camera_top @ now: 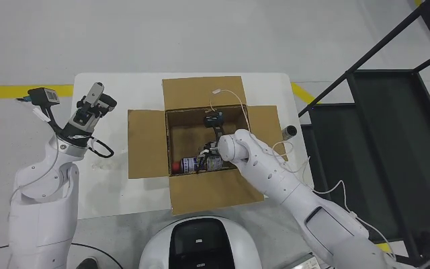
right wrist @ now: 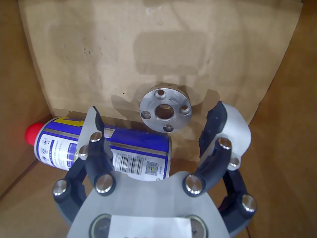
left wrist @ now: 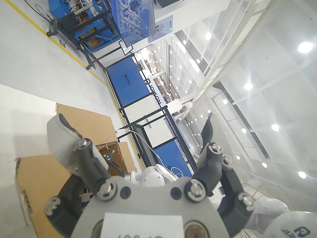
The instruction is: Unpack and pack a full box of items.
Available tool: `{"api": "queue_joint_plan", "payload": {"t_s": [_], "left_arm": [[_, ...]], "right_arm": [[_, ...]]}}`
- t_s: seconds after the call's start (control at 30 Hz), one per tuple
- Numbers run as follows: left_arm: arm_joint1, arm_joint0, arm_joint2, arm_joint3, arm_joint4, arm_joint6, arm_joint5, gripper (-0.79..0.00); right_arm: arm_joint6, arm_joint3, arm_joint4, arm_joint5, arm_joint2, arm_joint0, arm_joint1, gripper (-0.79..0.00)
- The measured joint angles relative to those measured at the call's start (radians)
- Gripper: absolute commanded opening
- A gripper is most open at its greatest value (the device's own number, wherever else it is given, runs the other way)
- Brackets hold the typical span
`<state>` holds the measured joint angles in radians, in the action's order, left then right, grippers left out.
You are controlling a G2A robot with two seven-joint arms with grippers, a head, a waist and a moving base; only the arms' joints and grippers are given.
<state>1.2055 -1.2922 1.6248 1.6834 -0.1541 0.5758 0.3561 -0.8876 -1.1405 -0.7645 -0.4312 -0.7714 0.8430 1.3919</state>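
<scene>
My right pincer hangs inside the open box, jaws spread wide and holding nothing, pointed down at the floor of the carton. Between the jaws lies a round metal flange, face up on the cardboard. Just beside it a blue spray can with a red cap lies on its side along the wall nearest my body; whether the two touch I cannot tell. I judge the unpacking to be under way, with the flange as my likely next pick. It is thin and flat, so to do this well I would drop straight down until the fingertips almost brush the cardboard, straddle the disc across its widest part and close on the rim, not the face. One finger already sits over the can, so I would keep that side clear or it may nudge the can and roll it. Smooth metal may slip, so a firm squeeze before lifting seems wise. In the top view my right arm stretches from the shoulder across the near flap, forearm sloping down into the box. My left arm stands raised beside the left end of the bench, well apart from the box, with its left pincer also wide and empty, pointing up into the room.
</scene>
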Motion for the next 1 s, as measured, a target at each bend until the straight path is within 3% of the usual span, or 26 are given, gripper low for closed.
{"api": "queue_joint_plan", "payload": {"t_s": [0.2,0.3,0.67,0.7,1.0], "left_arm": [[0.0,0.0,0.0,0.0,0.0,0.0,0.0,0.0],[0.0,0.0,0.0,0.0,0.0,0.0,0.0,0.0],[0.0,0.0,0.0,0.0,0.0,0.0,0.0,0.0],[0.0,0.0,0.0,0.0,0.0,0.0,0.0,0.0],[0.0,0.0,0.0,0.0,0.0,0.0,0.0,0.0]], "right_arm": [[0.013,0.021,-0.012,-0.005,0.004,-0.002,0.009,-0.111],[0.017,0.031,-0.019,-0.011,0.008,-0.002,0.013,-0.166],[0.016,0.035,-0.073,-0.039,0.022,-0.002,0.027,-0.696],[0.015,0.032,-0.077,-0.04,0.022,0.001,0.027,-0.785],[0.009,-0.104,-0.105,-0.042,-0.034,0.054,0.01,-0.785]]}}
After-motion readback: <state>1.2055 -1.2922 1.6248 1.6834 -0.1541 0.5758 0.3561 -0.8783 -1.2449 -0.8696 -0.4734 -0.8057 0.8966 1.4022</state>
